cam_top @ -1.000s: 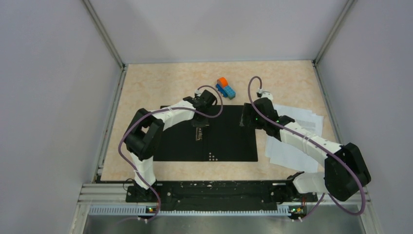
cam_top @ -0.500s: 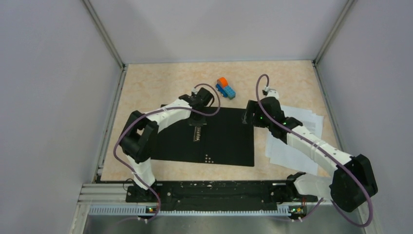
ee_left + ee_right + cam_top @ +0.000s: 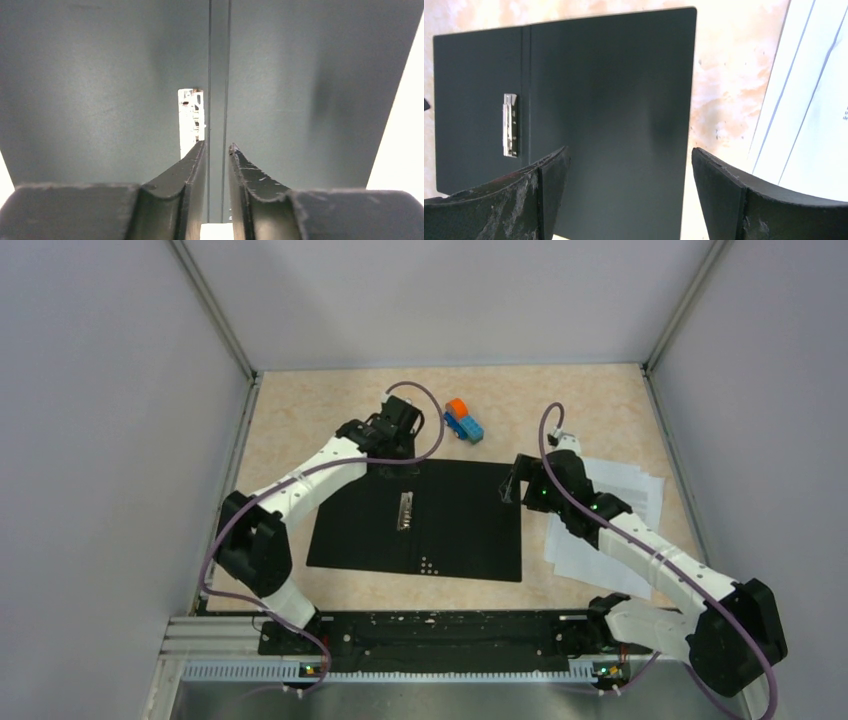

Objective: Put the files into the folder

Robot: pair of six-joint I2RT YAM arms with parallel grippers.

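Observation:
The folder (image 3: 450, 530) lies open on the table, black inside up, with its metal clip strip (image 3: 404, 510) left of the spine. My left gripper (image 3: 383, 450) hovers at the folder's far edge. In the left wrist view its fingers (image 3: 218, 146) stand a narrow gap apart over the folder (image 3: 100, 75), with nothing between them, near the clip (image 3: 190, 120). My right gripper (image 3: 512, 485) is wide open and empty at the folder's far right corner. The files (image 3: 610, 530), white sheets, lie right of the folder, partly under my right arm. The right wrist view shows the gripper (image 3: 630, 150), folder (image 3: 614, 75), clip (image 3: 510, 125) and files (image 3: 809, 125).
A small blue-and-orange toy truck (image 3: 463, 420) sits on the table beyond the folder's far edge, just right of my left wrist. Grey walls close in the table on the left, back and right.
My left gripper has pulled away from the clip strip to the folder's far edge. The folder has shifted slightly left. My right gripper has drawn back a little to the right and opened wider.

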